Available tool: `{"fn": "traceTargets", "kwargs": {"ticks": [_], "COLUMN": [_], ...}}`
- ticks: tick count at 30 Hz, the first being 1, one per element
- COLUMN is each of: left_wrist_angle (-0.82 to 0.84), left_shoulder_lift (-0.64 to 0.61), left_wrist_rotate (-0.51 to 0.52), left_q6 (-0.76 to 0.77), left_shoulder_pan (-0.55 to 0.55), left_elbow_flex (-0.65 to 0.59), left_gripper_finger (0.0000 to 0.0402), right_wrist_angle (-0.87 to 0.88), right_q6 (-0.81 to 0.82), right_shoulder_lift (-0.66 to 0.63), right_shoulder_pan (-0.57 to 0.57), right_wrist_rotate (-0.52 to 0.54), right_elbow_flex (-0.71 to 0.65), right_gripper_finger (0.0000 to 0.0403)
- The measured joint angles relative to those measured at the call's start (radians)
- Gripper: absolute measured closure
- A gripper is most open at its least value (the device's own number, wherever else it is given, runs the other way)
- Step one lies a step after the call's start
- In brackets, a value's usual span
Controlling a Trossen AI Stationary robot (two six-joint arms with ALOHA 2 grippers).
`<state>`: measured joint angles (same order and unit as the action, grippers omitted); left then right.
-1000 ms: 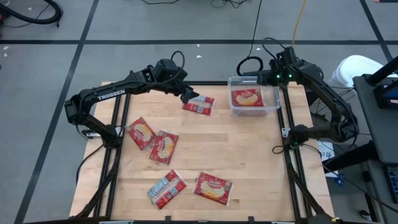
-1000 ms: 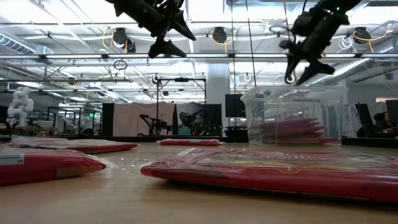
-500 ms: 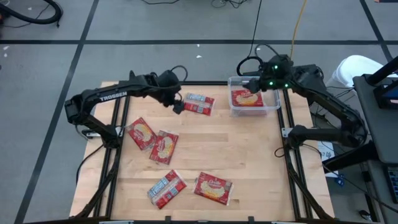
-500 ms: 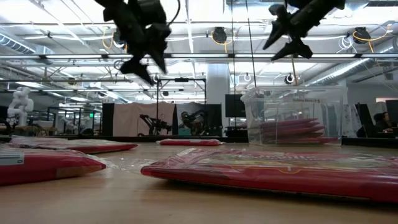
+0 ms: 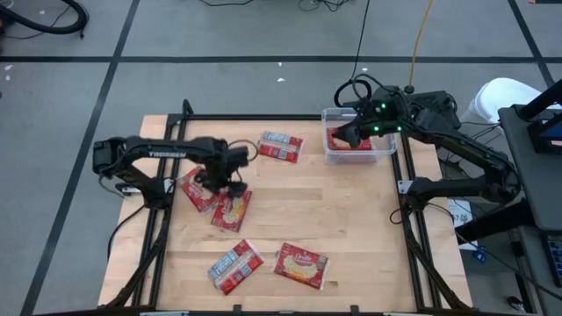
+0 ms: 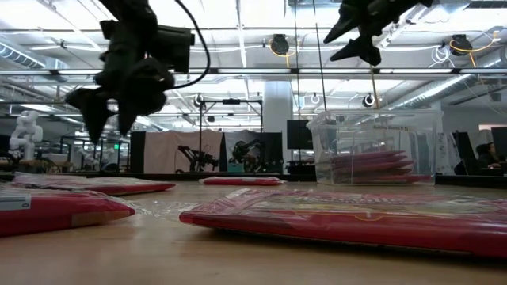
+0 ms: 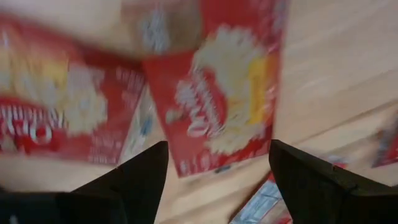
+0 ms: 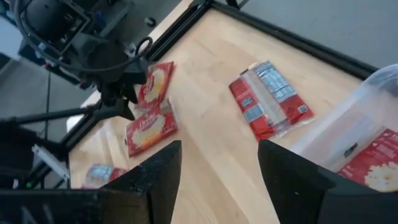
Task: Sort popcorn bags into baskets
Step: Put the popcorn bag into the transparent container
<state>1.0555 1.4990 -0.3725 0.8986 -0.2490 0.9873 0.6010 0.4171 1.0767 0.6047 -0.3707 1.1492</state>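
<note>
Five red popcorn bags lie flat on the wooden table: one near the far edge (image 5: 281, 146), a touching pair at the left (image 5: 198, 190) (image 5: 232, 211), and two near the front (image 5: 235, 265) (image 5: 301, 266). My left gripper (image 5: 230, 184) hangs open just above the left pair, pointing steeply down. In the left wrist view its fingers straddle the picture-side bag (image 7: 224, 106) without touching it. The clear basket (image 5: 386, 147) stands at the far right with bags (image 6: 372, 166) stacked inside. My right gripper (image 5: 344, 138) is open with nothing between its fingers, high over the basket's left side.
A black metal frame (image 5: 167, 175) runs along the table's left, far and right sides. The middle of the tabletop (image 5: 325, 206) is bare wood. In the right wrist view the far bag (image 8: 270, 99) lies back-side up beside the basket's wall (image 8: 367, 124).
My left gripper has swung from beside the far bag toward the table's left and near edge, come down, and tipped to point steeply down over the left pair. My right gripper has swung toward the left and up, still over the basket. No bag has moved.
</note>
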Motion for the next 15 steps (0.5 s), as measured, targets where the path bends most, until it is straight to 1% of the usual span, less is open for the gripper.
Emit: {"fn": "traceTargets", "kwargs": {"ticks": [2, 5, 8, 13, 15], "left_wrist_angle": [0.000, -0.004, -0.012, -0.014, -0.050], "left_shoulder_lift": [0.000, 0.000, 0.000, 0.000, -0.001], "left_wrist_rotate": [0.011, 0.012, 0.012, 0.014, 0.014], "left_q6": [0.057, 0.093, 0.108, 0.127, 0.113], "left_shoulder_pan": [0.051, 0.127, 0.195, 0.259, 0.276], "left_elbow_flex": [-0.022, -0.036, -0.054, -0.087, -0.113], "left_gripper_finger": [0.0119, 0.0119, 0.0119, 0.0119, 0.0119], "right_wrist_angle": [0.010, 0.017, 0.021, 0.020, 0.019], "right_q6": [-0.015, -0.048, -0.091, -0.108, -0.114], "right_shoulder_lift": [0.000, 0.000, 0.000, 0.000, 0.000], "right_shoulder_pan": [-0.015, -0.034, -0.042, -0.045, -0.045], "right_wrist_rotate": [-0.001, -0.006, -0.049, -0.091, -0.103], "right_elbow_flex": [0.000, 0.000, 0.000, 0.000, 0.000], "right_gripper_finger": [0.0197, 0.0197, 0.0197, 0.0197, 0.0197]}}
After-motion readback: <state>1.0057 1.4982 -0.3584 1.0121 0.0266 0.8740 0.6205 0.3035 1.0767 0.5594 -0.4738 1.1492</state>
